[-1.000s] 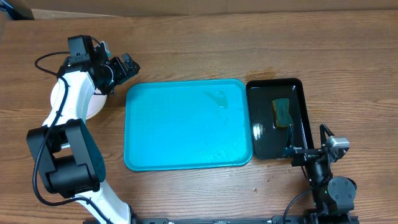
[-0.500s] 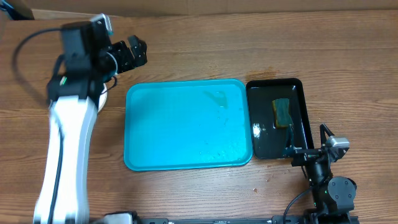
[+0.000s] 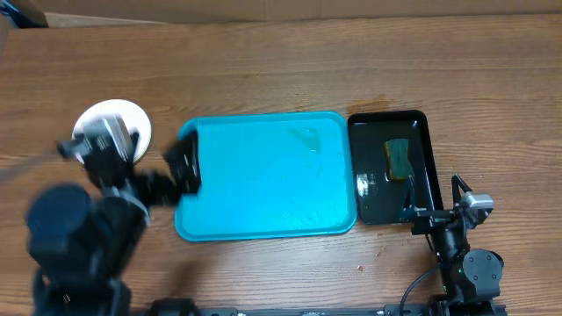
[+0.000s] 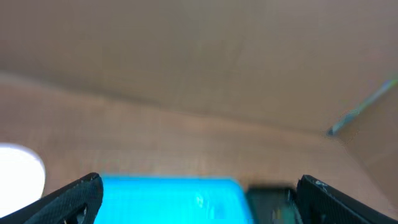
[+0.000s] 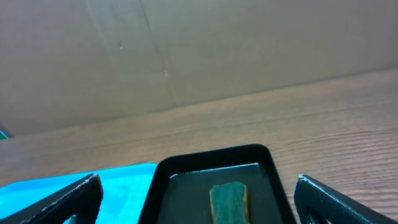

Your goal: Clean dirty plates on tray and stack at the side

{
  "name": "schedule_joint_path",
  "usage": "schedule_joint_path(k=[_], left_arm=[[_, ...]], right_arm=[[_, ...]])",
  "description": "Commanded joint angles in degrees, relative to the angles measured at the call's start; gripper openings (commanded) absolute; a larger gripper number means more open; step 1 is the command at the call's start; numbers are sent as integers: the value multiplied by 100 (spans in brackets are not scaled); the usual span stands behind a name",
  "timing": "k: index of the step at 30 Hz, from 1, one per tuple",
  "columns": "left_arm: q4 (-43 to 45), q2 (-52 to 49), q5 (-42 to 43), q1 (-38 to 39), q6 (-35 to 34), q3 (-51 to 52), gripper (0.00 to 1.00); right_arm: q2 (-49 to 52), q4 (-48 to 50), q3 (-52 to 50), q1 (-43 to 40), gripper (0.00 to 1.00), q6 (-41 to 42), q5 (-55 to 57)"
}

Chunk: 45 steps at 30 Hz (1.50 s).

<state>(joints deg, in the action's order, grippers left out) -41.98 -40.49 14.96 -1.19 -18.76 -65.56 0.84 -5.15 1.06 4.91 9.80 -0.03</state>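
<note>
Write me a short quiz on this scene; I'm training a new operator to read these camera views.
1. True or false: a plate lies on the turquoise tray.
2. Where is the sponge? A: on the bare table. B: in the black tray. C: on the turquoise tray.
3. Fill in: the jaws of the left gripper and the right gripper both stand ____.
Key: 1 false; 2 B; 3 open.
</note>
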Motion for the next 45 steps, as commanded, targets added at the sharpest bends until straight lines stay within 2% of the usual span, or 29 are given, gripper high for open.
schedule_joint_path(k=[1, 6, 9, 12, 16, 19, 22, 24, 30, 37, 39, 42, 45], left_arm=[[-175, 741, -57, 7, 190, 955, 100], [-52, 2031, -57, 4, 186, 2472, 100], [461, 2743, -125, 4, 186, 3246, 100], [1526, 3368, -291, 4, 184, 3910, 100], [3735, 4041, -516, 4, 188, 4824, 100], [4894, 4022, -675, 4, 188, 5202, 100], [5895, 4028, -1016, 11, 188, 5643, 100], [6168, 4028, -1252, 11, 186, 5899, 100], [6107, 4030, -1456, 9, 186, 6524, 100], [4225, 4030, -1565, 9, 214, 6529, 100], [3707, 4030, -1576, 9, 461, 6529, 100], [3753, 4030, -1381, 17, 1300, 6529, 100], [3751, 4030, -1386, 15, 1615, 6529, 100]], right_arm=[[-61, 31, -61, -15, 100, -37, -9], [-61, 31, -61, -15, 100, -37, -9], [-61, 31, -61, -15, 100, -39, -9], [-61, 31, -61, -15, 100, -39, -9], [-61, 31, -61, -15, 100, -39, -9], [-61, 31, -61, -15, 100, -39, -9], [-61, 31, -61, -15, 100, -39, -9], [-61, 31, -61, -15, 100, -39, -9], [-61, 31, -61, -15, 100, -39, -9], [-61, 31, -61, -15, 100, -39, -9], [-61, 31, -61, -15, 100, -39, -9], [-61, 31, -61, -15, 100, -39, -9], [-61, 31, -61, -15, 100, -39, -9]])
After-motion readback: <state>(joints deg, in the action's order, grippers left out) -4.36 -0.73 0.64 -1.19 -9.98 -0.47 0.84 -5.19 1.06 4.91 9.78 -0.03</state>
